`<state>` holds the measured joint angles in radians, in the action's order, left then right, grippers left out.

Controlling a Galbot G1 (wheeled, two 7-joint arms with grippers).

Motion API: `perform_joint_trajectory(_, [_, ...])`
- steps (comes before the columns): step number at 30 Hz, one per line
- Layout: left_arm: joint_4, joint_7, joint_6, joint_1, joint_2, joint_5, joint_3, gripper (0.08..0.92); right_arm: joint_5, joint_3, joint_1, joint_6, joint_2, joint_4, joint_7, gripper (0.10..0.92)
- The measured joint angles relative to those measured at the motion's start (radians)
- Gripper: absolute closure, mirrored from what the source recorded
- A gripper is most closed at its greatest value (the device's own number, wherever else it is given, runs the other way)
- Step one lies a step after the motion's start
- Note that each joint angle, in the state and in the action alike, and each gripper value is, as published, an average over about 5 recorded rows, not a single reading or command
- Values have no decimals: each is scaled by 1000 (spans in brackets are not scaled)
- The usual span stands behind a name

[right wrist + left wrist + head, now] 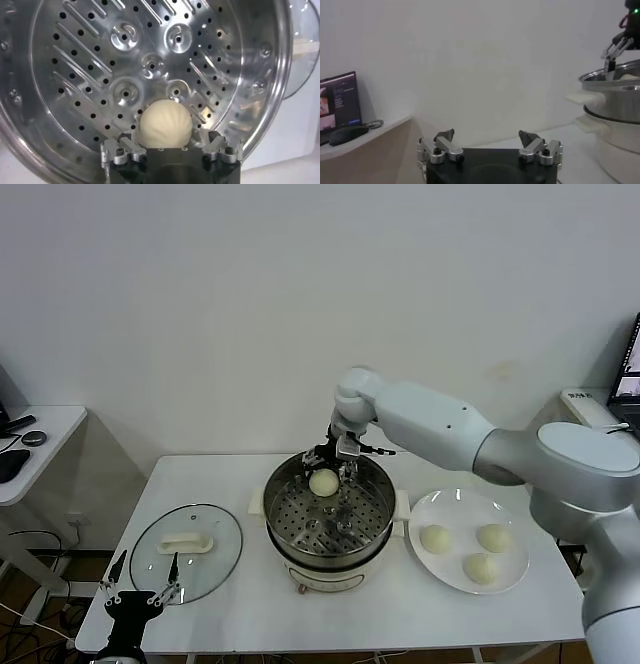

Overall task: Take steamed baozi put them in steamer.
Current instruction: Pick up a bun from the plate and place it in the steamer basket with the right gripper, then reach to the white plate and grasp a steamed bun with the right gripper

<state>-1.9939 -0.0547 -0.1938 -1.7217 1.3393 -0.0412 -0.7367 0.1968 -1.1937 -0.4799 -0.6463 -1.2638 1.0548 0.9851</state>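
– Steel steamer [329, 524] has one bun [323, 482] on its tray?
– Yes. The right end effector [334, 469] looks open above it, maybe having let go. Three buns [481, 568] wait on the plate [450, 502].

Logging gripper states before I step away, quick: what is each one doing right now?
Left gripper: jaws open, empty, parked near the glass lid.
Right gripper: over the steamer, jaws open; bun on the tray below, not held.

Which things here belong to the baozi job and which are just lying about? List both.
Job: baozi in steamer; three baozi on plate; steamer; glass lid; plate; right gripper.

Lying about: mouse; left gripper, parked.
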Motion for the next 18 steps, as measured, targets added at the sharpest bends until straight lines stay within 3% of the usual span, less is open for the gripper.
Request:
perform_joint_trajectory(9, [-10, 2, 1, 14, -20, -16, -3, 177, -280, -106, -170, 408, 218, 248, 34, 203])
perform_joint_trajectory(18, [2, 5, 1, 32, -46, -26, -1, 177, -372, -151, -216, 762, 483, 430, 87, 203])
